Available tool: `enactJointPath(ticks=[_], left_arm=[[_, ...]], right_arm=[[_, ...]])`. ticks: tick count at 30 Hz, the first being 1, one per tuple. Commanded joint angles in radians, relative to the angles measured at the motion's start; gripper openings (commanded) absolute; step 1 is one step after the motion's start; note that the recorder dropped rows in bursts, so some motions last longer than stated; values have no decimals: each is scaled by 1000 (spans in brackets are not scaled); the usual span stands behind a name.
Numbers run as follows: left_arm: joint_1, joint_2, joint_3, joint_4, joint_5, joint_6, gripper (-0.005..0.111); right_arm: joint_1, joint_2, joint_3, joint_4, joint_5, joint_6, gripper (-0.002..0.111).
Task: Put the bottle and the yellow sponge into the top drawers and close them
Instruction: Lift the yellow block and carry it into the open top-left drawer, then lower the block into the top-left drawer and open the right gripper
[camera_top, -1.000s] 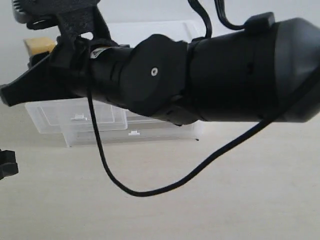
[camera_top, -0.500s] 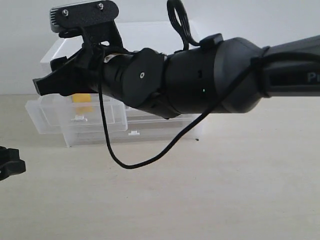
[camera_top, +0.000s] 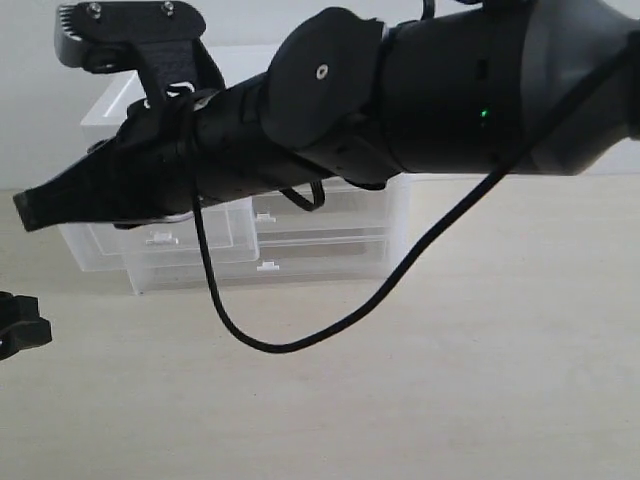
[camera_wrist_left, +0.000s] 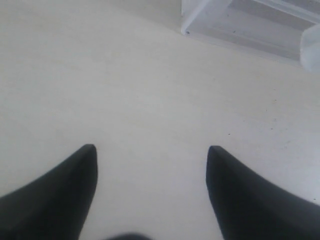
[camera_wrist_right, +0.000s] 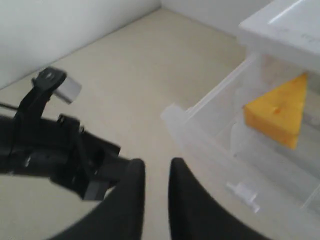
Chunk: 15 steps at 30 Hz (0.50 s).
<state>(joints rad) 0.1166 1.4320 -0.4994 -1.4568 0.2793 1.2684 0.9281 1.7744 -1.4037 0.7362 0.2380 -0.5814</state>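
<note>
The one yellow sponge (camera_wrist_right: 277, 112), a wedge, lies inside the pulled-out top drawer (camera_wrist_right: 200, 125), well clear of my right claw (camera_wrist_right: 156, 165) and not between its fingers. That drawer's front wall and its white tab handle (camera_wrist_right: 243, 192) stand between the sponge and my fingertips, and the drawer's near corner sits just beside them. My right claw's two fingers are drawn almost together, with only a narrow slit between them and nothing in it. In the exterior view the sponge is hidden behind my right arm (camera_top: 420, 90), which stretches across the drawer unit (camera_top: 330, 245). That claw's tip (camera_top: 30, 210) pokes out just past the side of the open drawer (camera_top: 150, 240). I count three white tab handles there: one on the open drawer (camera_top: 160, 238) and two more, one above the other (camera_top: 265, 215) (camera_top: 267, 266), further along the unit's front, away from that tip. One black cable (camera_top: 300, 345) hangs in a loop under my arm. My left claw (camera_wrist_left: 152, 148) is low over the bare table (camera_wrist_left: 125, 75), well apart from the unit, with its two fingers spread wide and nothing between them. A corner of the unit (camera_wrist_left: 240, 25) lies ahead of it. The exterior view shows only the edge of that claw (camera_top: 15, 325).
</note>
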Motion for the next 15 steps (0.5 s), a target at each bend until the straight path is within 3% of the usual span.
enactJointPath(ticks=[1, 6, 15], left_arm=[[2, -6, 4, -4, 8, 7, 60], [2, -6, 4, -4, 10, 14, 60], [2, -6, 4, -4, 10, 16, 60]], right_arm=[[-1, 4, -3, -36, 145, 6, 0], [-1, 34, 16, -87, 180, 60, 0], [-1, 120, 27, -228, -31, 184, 0]])
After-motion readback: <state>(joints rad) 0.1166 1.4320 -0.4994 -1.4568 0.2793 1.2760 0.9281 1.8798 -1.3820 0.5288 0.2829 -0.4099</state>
